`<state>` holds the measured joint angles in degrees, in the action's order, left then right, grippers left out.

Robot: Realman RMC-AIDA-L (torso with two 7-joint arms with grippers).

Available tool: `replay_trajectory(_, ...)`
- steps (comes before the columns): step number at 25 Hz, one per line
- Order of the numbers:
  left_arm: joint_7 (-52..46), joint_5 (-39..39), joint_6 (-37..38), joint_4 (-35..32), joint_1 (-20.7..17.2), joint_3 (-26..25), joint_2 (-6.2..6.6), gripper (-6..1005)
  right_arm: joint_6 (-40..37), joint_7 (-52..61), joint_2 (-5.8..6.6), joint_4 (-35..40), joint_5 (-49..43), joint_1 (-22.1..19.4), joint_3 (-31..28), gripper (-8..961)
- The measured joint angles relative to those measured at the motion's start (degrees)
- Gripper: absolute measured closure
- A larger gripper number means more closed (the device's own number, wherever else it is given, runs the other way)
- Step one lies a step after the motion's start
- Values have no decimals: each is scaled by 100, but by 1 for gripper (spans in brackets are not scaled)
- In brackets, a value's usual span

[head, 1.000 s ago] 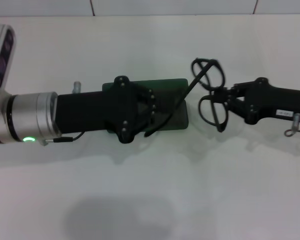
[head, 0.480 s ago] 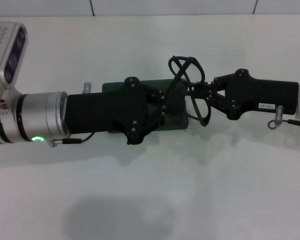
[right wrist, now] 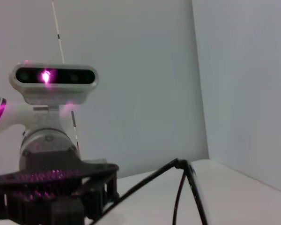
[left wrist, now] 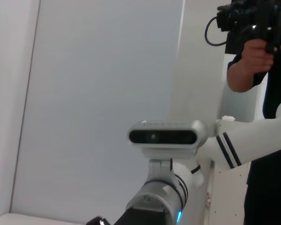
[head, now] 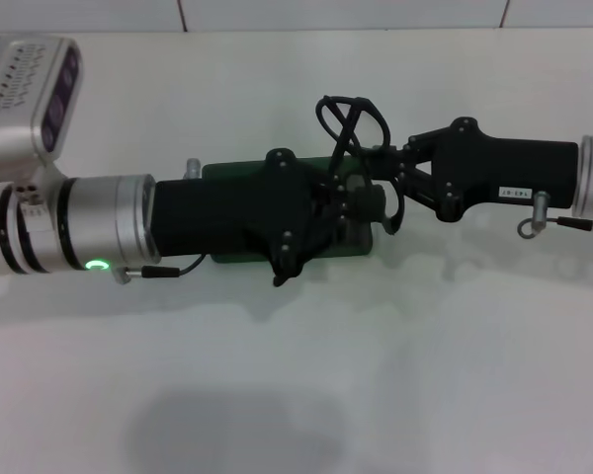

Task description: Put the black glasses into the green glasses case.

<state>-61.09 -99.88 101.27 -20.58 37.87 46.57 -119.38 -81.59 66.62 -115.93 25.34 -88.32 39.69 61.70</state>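
Tabletop (head: 296,375): pale and plain; all the work sits in its far middle.
Left arm: reaches in from the left, lying along and over the green glasses case, covering most of it.
Left pincer (head: 351,202): at the case's right end, above its opening; its fingers are closed.
Right arm: comes in from the right, roughly in line with the left arm, so the two meet nose to nose.
Right pincer (head: 381,173): clamped on the black glasses, near the frame's bridge as far as I can judge.
Green glasses case (head: 232,173): long axis runs left to right; only its far edge and right end show past the left arm.
Black glasses (head: 351,123): held off the tabletop, frame on edge, one lens loop rising over the case's far right corner.
Deciding relation: the glasses hang just over the case's right end, so the right pincer is the nearer one; judged from here, the frame must tip flat and align with the case's long axis.
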Motion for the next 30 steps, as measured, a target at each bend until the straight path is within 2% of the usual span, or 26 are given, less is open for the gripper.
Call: replay_trajectory(30,-53,18,-125,81,243,9,-15,995,-502,-106,0,42,7,137,0,898)
